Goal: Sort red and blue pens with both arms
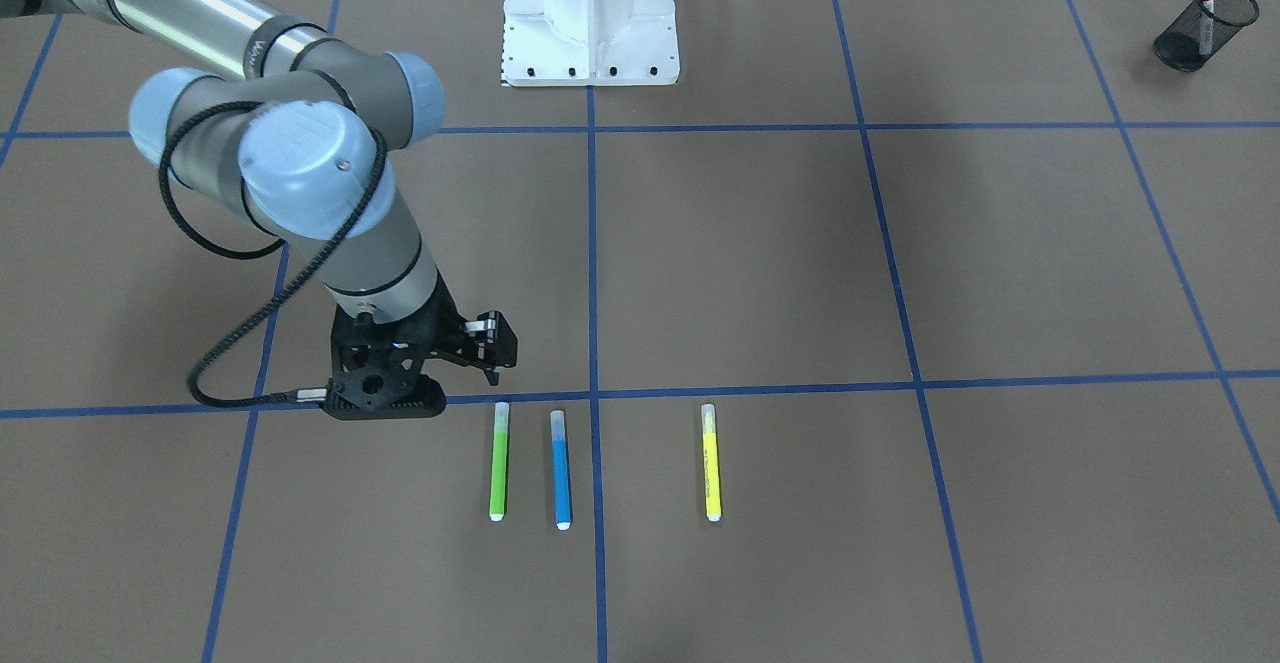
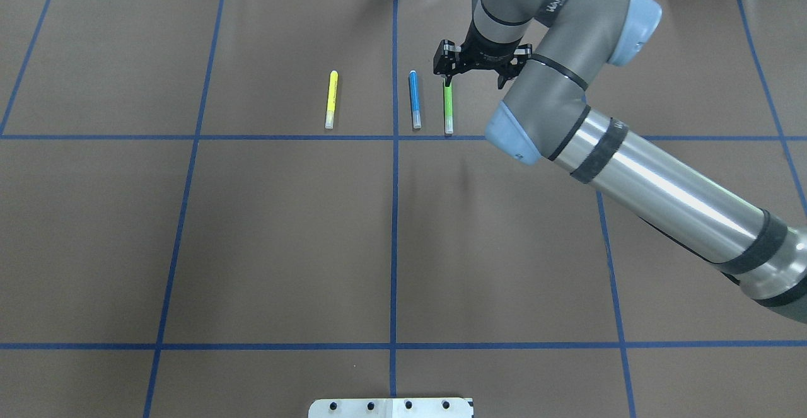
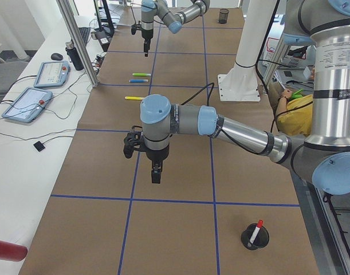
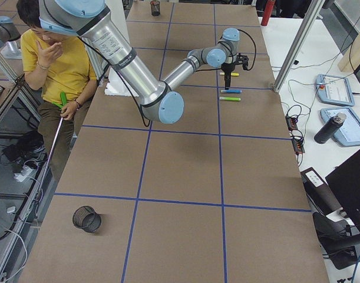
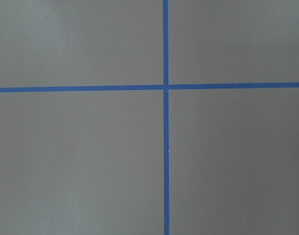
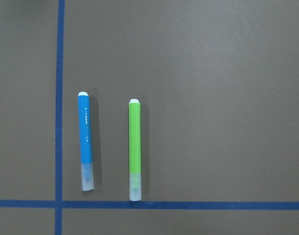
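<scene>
The blue pen (image 1: 561, 468) (image 2: 414, 99) (image 6: 85, 142) lies flat at the table's far side, between a green marker (image 2: 448, 108) (image 6: 134, 149) and a yellow marker (image 2: 330, 99). My right gripper (image 2: 480, 70) (image 1: 430, 368) moves well above the table near the green marker with its jaws spread and nothing in them. One fingertip (image 2: 447, 80) shows, the other is behind the arm. The red pen (image 1: 1206, 5) (image 3: 255, 231) stands in a black mesh cup (image 1: 1188, 45) (image 3: 254, 240) on the robot's left. In the exterior left view my left gripper (image 3: 156, 175) hangs over bare table. I cannot tell whether it is open or shut.
Blue tape lines grid the brown table. The white pedestal (image 1: 590, 33) stands at the robot's edge. A second mesh cup (image 4: 86, 219) stands on the robot's right side. A person in a yellow shirt (image 4: 50, 65) sits beside the table. Tablets and bottles line the far bench.
</scene>
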Robot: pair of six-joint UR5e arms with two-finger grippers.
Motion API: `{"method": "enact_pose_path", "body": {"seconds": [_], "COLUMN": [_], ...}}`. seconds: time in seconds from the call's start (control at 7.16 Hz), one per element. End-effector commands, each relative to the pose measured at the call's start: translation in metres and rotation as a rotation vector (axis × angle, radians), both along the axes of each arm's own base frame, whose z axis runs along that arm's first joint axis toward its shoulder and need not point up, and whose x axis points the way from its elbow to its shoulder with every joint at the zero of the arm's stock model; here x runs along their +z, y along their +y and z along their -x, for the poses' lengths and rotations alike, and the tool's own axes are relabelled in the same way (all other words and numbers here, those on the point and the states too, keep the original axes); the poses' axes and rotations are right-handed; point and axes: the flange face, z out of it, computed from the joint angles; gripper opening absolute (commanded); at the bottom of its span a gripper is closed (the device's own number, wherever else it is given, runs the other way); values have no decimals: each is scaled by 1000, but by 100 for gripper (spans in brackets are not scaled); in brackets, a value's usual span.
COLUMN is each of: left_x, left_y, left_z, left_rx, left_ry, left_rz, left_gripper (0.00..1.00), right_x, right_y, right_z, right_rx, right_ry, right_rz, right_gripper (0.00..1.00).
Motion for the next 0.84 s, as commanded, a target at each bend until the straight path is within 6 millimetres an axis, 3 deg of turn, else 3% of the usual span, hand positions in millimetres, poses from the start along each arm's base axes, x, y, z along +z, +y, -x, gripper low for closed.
{"method": "enact_pose_path", "body": {"seconds": [0.0, 0.28, 0.42, 0.7], "left_x": [5, 10, 12, 15], "left_y": [0, 0, 1, 0], "left_z": [1, 1, 1, 0], "left_rx": [-1, -1, -1, 2], "left_ry": [1, 1, 2, 2], "left_rz": [9, 20, 23, 28], "left_gripper": [100, 100, 100, 100], "right_x": [12, 12, 20, 17], "right_y": [-6, 1, 2, 6], "right_z": [56, 104, 118, 140], "right_rx": [-46, -56, -26, -25], "right_ry": [49, 49, 27, 41], "right_rz": [-16, -20, -18, -15], "right_gripper": [99, 92, 89, 80]}}
